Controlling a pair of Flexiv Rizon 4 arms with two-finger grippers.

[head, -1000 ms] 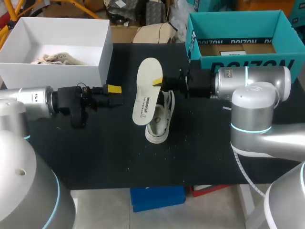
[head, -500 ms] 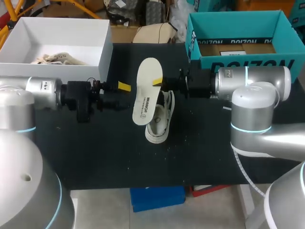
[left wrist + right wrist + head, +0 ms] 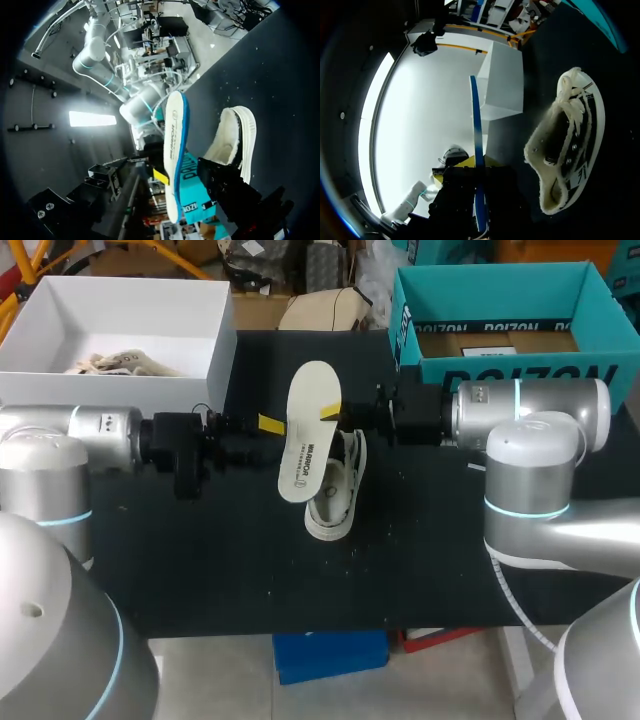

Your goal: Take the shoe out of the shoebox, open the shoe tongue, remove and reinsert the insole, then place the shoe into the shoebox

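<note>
While the right pincer (image 3: 335,414) is gripping the insole (image 3: 305,430), its fingers closing on one long edge from two sides, the item is standing on edge above the table (image 3: 200,560), printed white face turning toward the left arm. In the right wrist view the insole is showing edge-on, a thin blue line rising from between that pincer's fingers. Left pincer (image 3: 268,424): coming in from the opposite side at the same height, fingers standing apart and holding nothing, one yellow tip sitting just beside the insole's other long edge; whether it is touching cannot be told. In the left wrist view the insole's lower end is lying between the parted fingers. Shoe (image 3: 335,495): white, fleece-lined, laces loose, resting on the black table just below the insole and outside both boxes, its opening showing to both wrist cameras; the insole's lower end is overlapping it in the head view, contact not determinable. White shoebox (image 3: 215,350): sitting open at the far left corner of the table, well apart from the shoe, the other shoe (image 3: 120,365) lying inside. Teal box (image 3: 500,372): standing open at the far right corner, behind the right arm.
</note>
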